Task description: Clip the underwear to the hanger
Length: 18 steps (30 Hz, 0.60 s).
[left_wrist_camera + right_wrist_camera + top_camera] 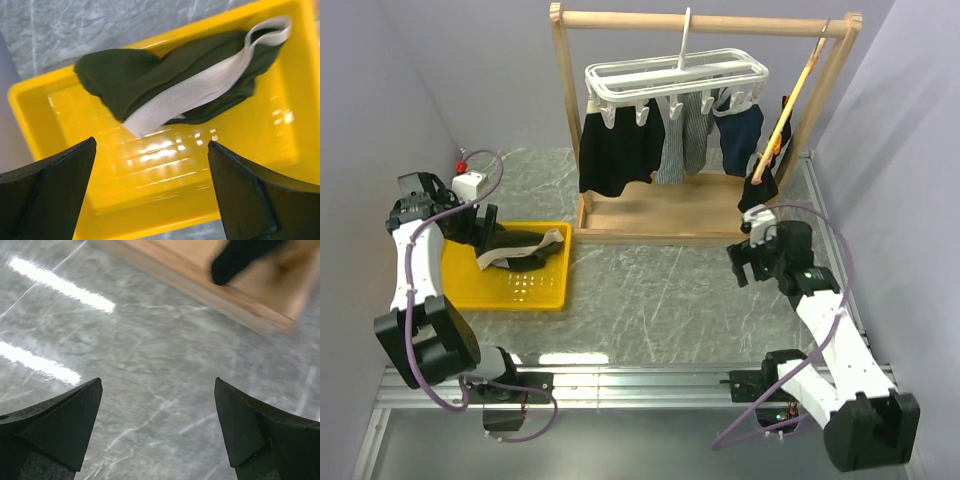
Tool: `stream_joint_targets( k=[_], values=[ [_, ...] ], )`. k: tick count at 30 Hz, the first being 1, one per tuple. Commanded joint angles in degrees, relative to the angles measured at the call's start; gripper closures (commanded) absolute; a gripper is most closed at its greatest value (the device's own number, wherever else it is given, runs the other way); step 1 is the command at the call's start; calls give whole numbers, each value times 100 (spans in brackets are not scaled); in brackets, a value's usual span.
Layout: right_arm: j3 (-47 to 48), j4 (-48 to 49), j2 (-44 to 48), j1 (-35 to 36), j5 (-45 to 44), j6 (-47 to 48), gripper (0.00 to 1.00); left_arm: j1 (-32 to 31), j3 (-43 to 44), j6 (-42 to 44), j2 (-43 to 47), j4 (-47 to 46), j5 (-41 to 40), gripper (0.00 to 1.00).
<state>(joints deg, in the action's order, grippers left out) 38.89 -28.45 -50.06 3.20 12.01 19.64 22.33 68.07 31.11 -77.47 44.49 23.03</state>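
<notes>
Underwear point(130, 75) in yellow tray point(535, 298); hanger point(675, 75) carries other garments point(620, 150).

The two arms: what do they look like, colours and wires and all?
The left arm and right arm have white links with chunky black joints; a purple cable loops along each. The left gripper and right gripper each end in two matte black, wedge-shaped fingers.

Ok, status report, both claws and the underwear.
Left claw open over tray, underwear in it, ungripped. Right claw open, empty, over table. Hanger on rack, partly filled; nothing blocking.
</notes>
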Motion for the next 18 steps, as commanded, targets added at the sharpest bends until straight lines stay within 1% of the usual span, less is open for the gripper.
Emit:
stream_joint_targets(
  k=[1,3,4,6,7,8,10,11,13,14,18],
  values=[
    [311,6,-372,522,-349,67,0,175,277,1429,-233,245,35,1],
    [408,-20,-539,629,-270,84,0,237,93,1817,-286,0,70,1],
    [443,-21,-574,673,-261,110,0,263,-21,2307,-286,-106,88,1],
    [452,-12,-636,787,-261,172,0,255,-425,2845,-225,-317,132,1],
    [461,-12,-654,831,-235,189,0,263,-566,3257,-216,-527,193,1],
    [479,-20,-663,909,-191,189,0,263,-776,3435,-224,-599,237,2],
    [505,-21,-750,989,-68,154,0,263,-892,3917,-329,-591,290,7],
    [540,-29,-785,1059,-24,120,0,255,-945,3998,-487,-591,316,11],
    [584,-38,-934,1103,3,102,0,263,-910,4043,-794,-564,317,16],
    [628,-47,-970,1130,-14,93,0,263,-875,4034,-891,-608,308,20],
    [655,23,-1102,1165,3,93,0,263,-1024,3718,-1095,-1143,211,22]
  ],
)
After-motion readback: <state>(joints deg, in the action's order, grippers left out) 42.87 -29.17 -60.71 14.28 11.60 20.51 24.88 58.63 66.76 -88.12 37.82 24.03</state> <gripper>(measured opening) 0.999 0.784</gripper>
